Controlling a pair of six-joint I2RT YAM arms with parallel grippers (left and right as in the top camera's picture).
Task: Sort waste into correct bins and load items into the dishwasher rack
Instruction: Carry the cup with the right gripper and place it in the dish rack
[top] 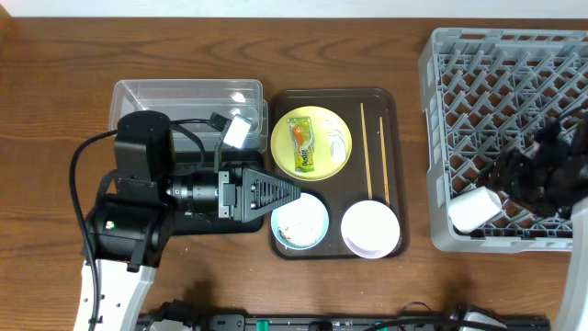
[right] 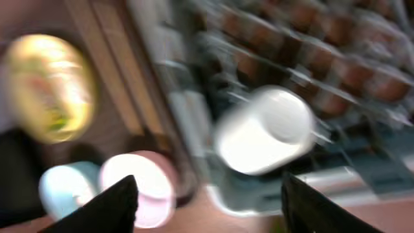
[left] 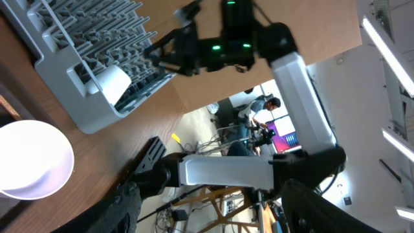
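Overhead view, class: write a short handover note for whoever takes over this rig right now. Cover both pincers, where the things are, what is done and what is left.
Left pincer: open, empty, beside the light-blue bowl.
Right pincer: open, empty, over the dishwasher rack, near a white cup lying in its near corner.
On the brown tray: yellow plate bearing the snack wrapper and white scrap; two chopsticks; light-blue bowl holding food bits; white bowl.
Clear tub looks empty; black container is mostly hidden under the left arm.
Done: white cup in the rack; nothing else sorted or loaded.
Left: all waste to bins, the other dishes to the rack.
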